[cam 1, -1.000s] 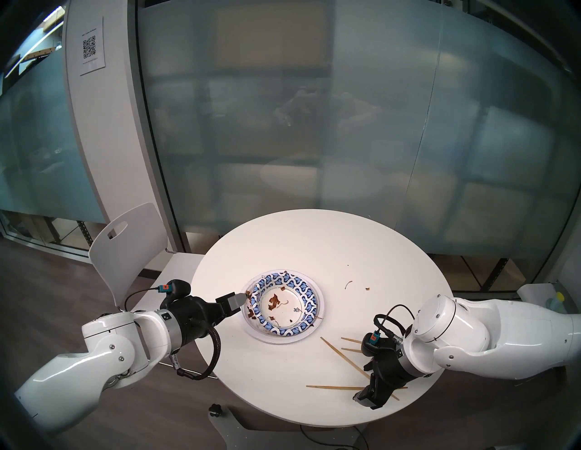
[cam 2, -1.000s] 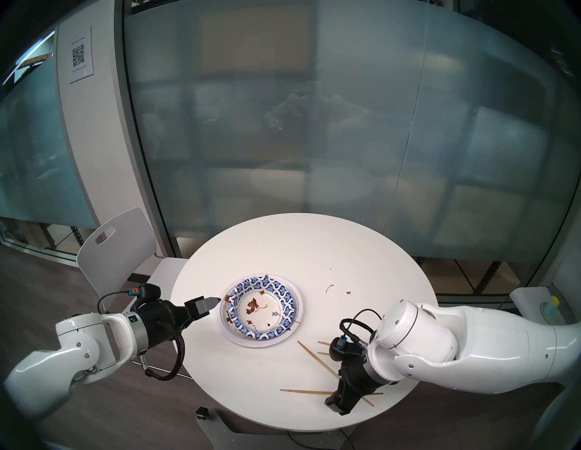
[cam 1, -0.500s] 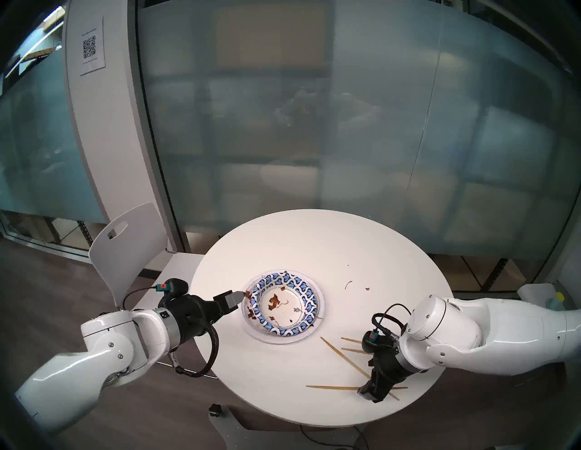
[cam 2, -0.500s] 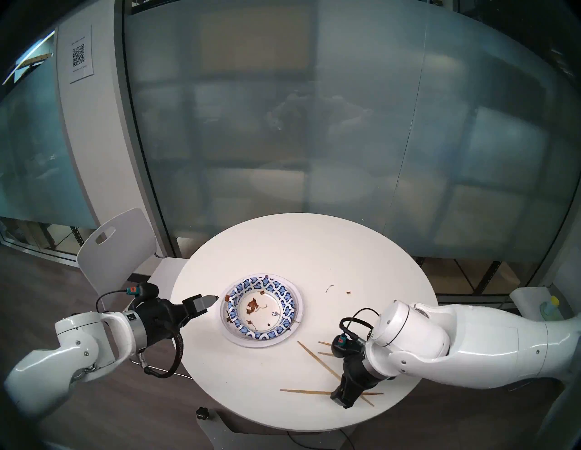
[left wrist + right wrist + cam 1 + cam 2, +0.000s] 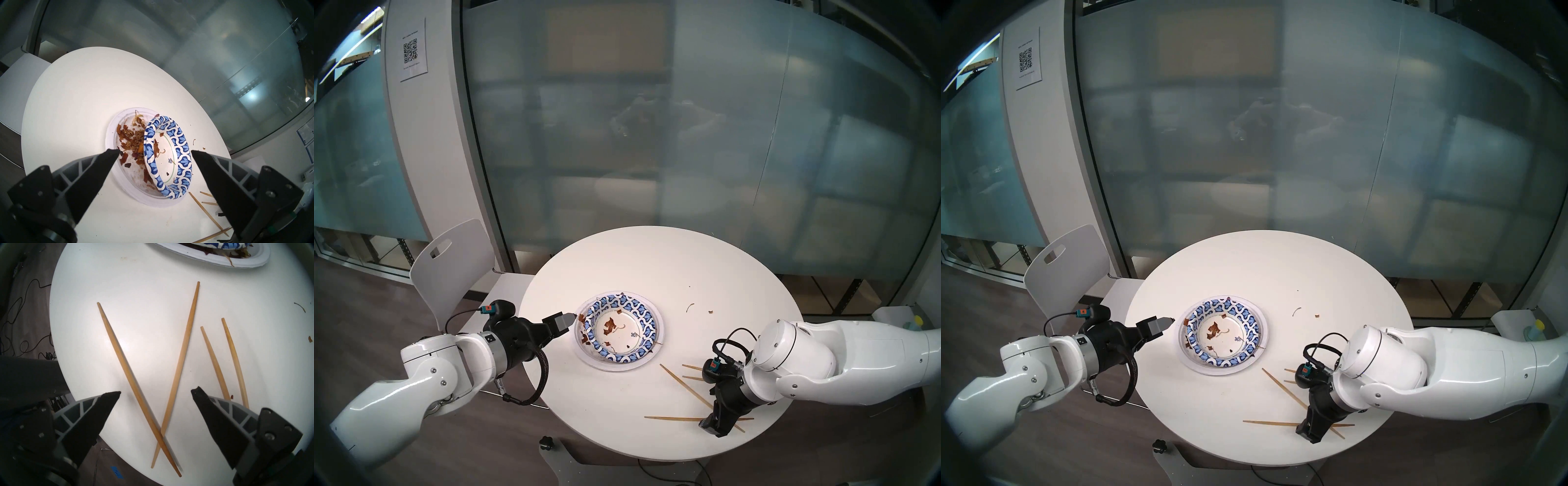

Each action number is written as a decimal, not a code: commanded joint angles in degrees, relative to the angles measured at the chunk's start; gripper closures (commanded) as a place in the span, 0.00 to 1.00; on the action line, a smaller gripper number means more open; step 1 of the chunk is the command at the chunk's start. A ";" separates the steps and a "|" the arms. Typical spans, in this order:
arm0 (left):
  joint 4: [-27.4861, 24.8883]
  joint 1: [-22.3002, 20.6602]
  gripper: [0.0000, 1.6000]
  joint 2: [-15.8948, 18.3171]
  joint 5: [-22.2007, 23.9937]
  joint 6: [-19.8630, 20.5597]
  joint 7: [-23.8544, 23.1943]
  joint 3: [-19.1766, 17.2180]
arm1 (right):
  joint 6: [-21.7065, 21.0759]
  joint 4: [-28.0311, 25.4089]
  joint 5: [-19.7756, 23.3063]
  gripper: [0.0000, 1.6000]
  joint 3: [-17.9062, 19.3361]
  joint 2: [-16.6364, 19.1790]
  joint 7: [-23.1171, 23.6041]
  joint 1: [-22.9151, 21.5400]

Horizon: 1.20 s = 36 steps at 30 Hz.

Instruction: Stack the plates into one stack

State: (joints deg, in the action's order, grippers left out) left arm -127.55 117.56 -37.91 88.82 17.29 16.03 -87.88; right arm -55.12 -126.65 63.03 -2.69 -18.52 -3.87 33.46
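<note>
The left hand (image 5: pixel 571 318) hovers just beside the stack's left edge, its two fingers spread wide apart with nothing between them. The stack (image 5: pixel 619 331) sits near the middle of the round white counter (image 5: pixel 653 258). Its bottom is a wide plain white plate (image 5: pixel 117 171) holding brown food scraps (image 5: pixel 134 144) heaped on its left side. A deeper blue-patterned plate (image 5: pixel 169 152) rests in it, tilted up on the scraps and shifted toward the right rim; a few brown bits and a pale sprout lie on its white floor. How many plates lie underneath cannot be told. To the right, small crumbs (image 5: pixel 709 311) dot the counter. Four wooden chopsticks (image 5: pixel 180 361) lie loose near the front right edge, two of them crossed. The right hand (image 5: pixel 156 392) hangs above them, pointing down, its fingers wide apart and empty.
</note>
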 commanded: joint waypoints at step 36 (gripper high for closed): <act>-0.78 2.80 0.00 -0.91 -1.72 -1.75 -0.36 -3.17 | 0.12 3.42 5.54 0.00 -19.22 -4.26 -8.15 -22.69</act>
State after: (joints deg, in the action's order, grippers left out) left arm -127.60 120.41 -38.93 86.95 15.78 15.93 -90.05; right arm -55.12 -122.32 67.72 -20.79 -22.48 -11.86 16.42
